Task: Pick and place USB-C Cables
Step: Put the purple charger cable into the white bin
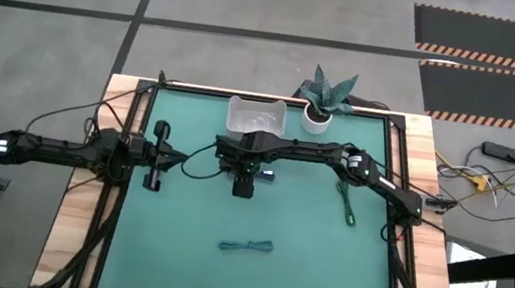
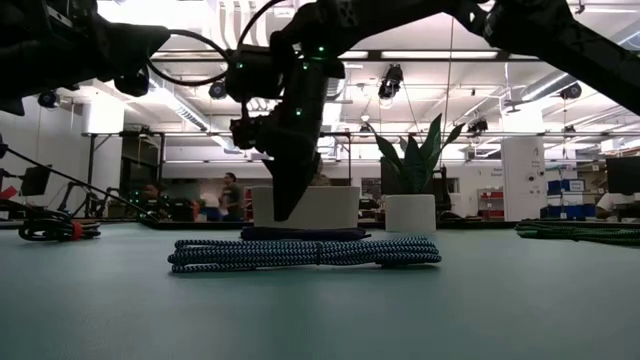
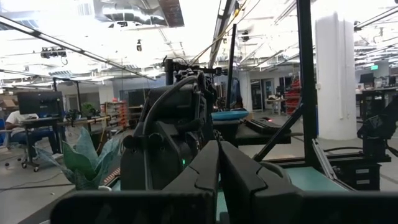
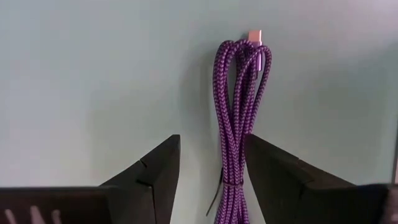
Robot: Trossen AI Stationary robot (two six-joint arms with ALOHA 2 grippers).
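Note:
The purple cable bundle (image 4: 239,93) lies flat on the green mat near the table's middle, and a bit of it shows beside the right arm (image 1: 266,176). My right gripper (image 4: 211,140) points down over it, open, with one finger on each side of the bundle's end; in the low view it hangs just above the dark bundle (image 2: 300,233). The teal-blue bundle (image 1: 246,247) lies nearer the near edge, in front in the low view (image 2: 300,252). The green cable (image 1: 347,202) lies to the right. My left gripper (image 3: 217,177) waits at the table's left (image 1: 156,158), shut.
A clear plastic container (image 1: 257,116) sits at the far edge, with a potted plant (image 1: 324,98) to its right. Black robot wiring runs along the table's left and right sides. People stand in the room behind the table.

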